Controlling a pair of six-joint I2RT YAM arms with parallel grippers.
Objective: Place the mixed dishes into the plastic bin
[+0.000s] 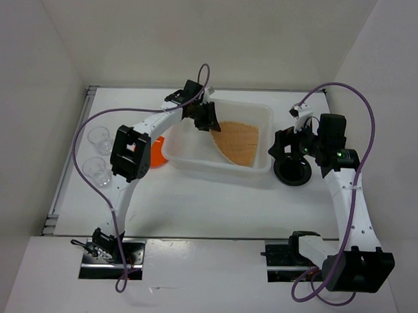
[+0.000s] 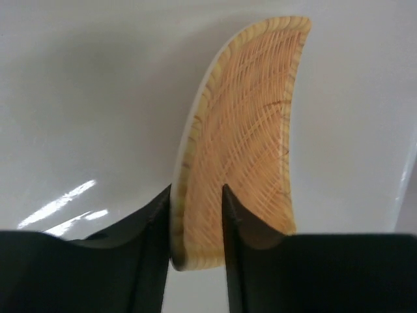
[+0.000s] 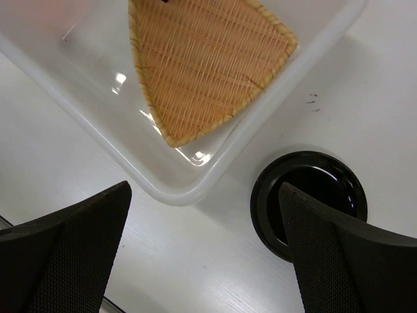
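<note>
Left tool [image 1: 209, 119]: reaches over the far left part of the plastic bin [image 1: 215, 165], pointing down into it. Its two fingers stand on either side of the rim of the woven plate [image 1: 238, 142], with no gap visible on either side. Whether they are pinching the rim or only flanking it, I cannot tell.
Right tool [image 1: 292, 149]: wide open and holding nothing. It hangs above the desk [image 1: 214, 205] just right of the bin, over the black plate [image 1: 294, 174].
Woven plate: tan, rounded triangle, inside the bin in its right half. One corner points to the bin's near right corner, and the far left edge sits at the left tool. In the left wrist view it lies tilted over the bin's white floor, one end between the fingers.
Plastic bin: white, translucent, rounded corners, at the middle of the desk toward the far side. The woven plate is the only dish seen in it.
Black plate: small and round, on the desk just beside the bin's near right corner, outside it.
Orange plate [image 1: 156, 152]: on the desk against the bin's left side, partly hidden by the left arm.
Clear cups: two on the left side of the desk, well apart from the bin, the far cup [image 1: 98, 135] behind the near cup [image 1: 96, 170].
</note>
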